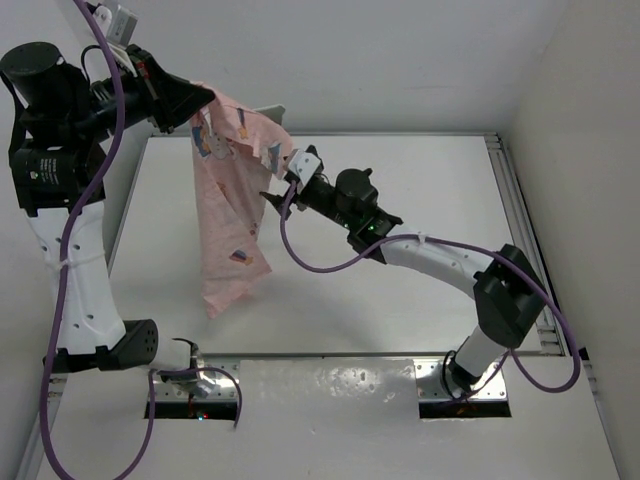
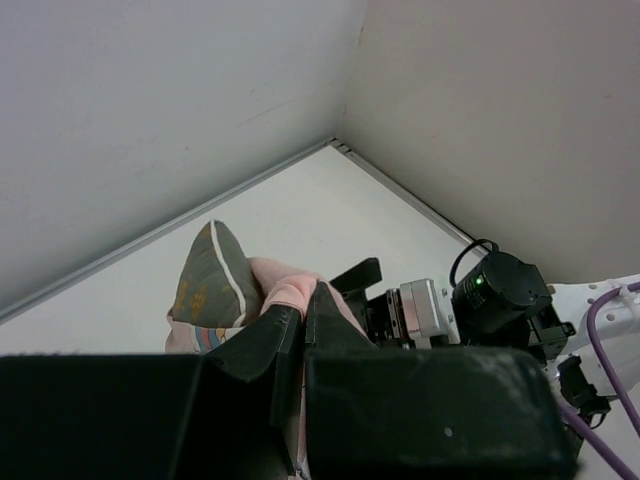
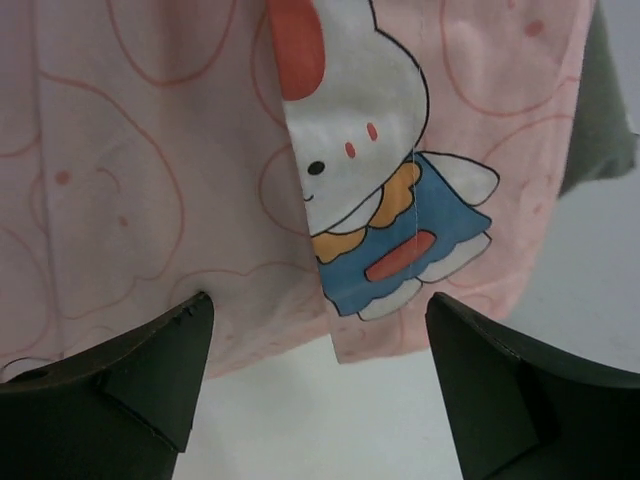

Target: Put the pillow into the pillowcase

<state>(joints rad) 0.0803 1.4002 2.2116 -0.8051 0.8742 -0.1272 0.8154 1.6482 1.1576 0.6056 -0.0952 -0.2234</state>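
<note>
Top view first: the left gripper [image 1: 203, 101] is up high at the back-left corner, jaws pressed together on the top edge of the pillowcase [image 1: 225, 210]. The pink sleeve hangs from that grip in a long, loose drape, its lower end dangling clear above the white desk [image 1: 400, 300]. The right gripper [image 1: 278, 188] is reaching in from the right, level with the upper part of the hanging cloth and just beside it.

Over to the left wrist: both black fingers [image 2: 262, 340] are clamped tight, with pink fabric bunched between them. There's the pillow [image 2: 212, 278], an olive-brown corner with white piping poking up out of the pink cloth, just beyond the fingertips. How much of it sits inside the sleeve, I cannot tell. The right arm's wrist and its purple cable [image 2: 605, 350] sit close behind.

Right wrist now: jaws spread wide, nothing between them. The bunny-printed cloth hangs straight ahead, its bottom hem well below the fingertips [image 3: 150, 350]. A sliver of olive cushion shows at the far right edge, behind the pink.
</note>
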